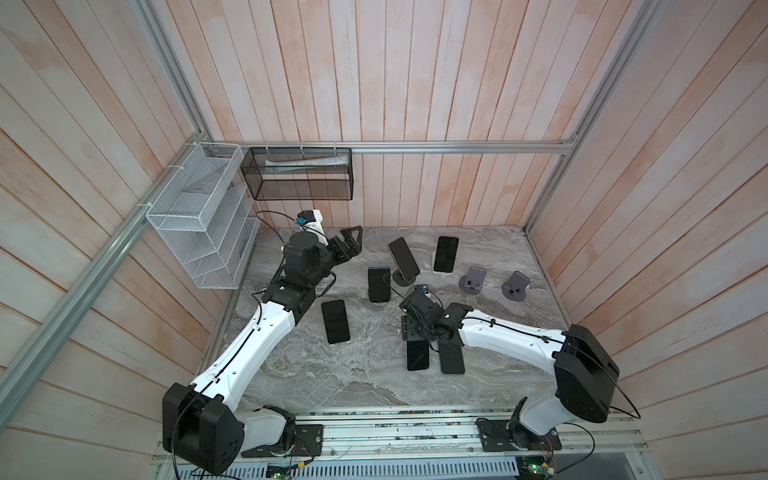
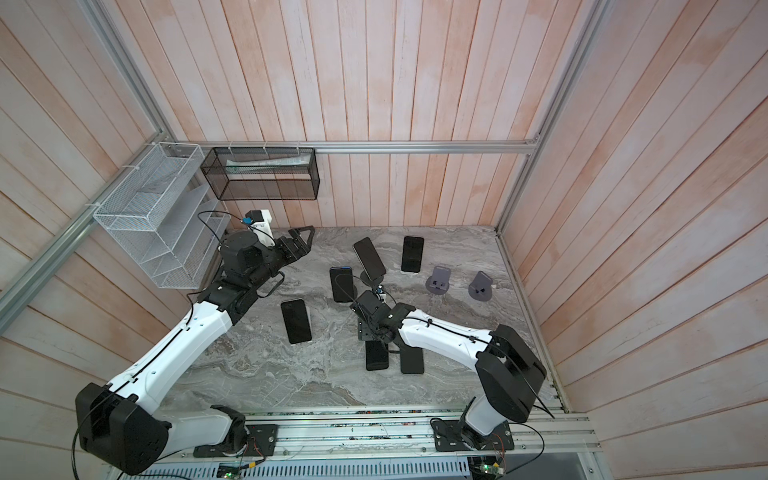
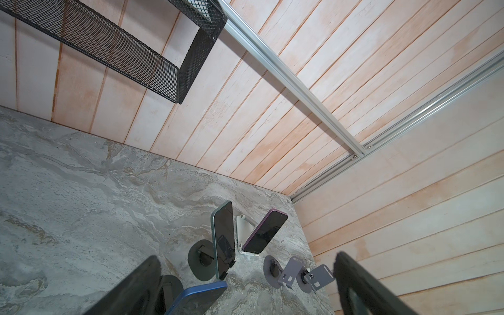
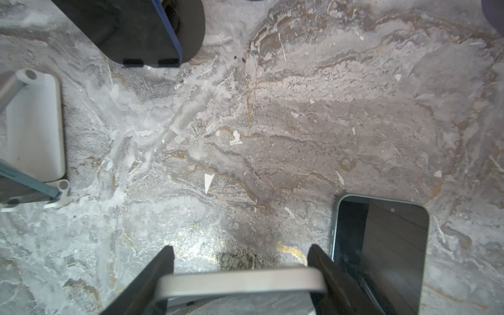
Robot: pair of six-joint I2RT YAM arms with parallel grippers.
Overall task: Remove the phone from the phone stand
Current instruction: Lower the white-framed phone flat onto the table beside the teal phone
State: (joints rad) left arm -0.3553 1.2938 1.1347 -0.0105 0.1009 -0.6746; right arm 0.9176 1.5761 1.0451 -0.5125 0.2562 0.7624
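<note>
Black mesh basket (image 1: 299,190) holds a pale packet (image 1: 307,161).

The right gripper (image 2: 375,337) points down onto a dark phone (image 2: 377,357) at 6 o'clock on the marble table (image 2: 249,374), a second phone (image 2: 412,360) just beside. A propped phone (image 2: 370,258) leans on its round stand (image 2: 365,277) at 12 o'clock. The left gripper (image 2: 309,240), jaws apart, hangs at 10 o'clock.

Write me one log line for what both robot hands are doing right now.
left gripper: open, empty | right gripper: shut on light-rimmed phone, near table | another phone flat beside it
</note>
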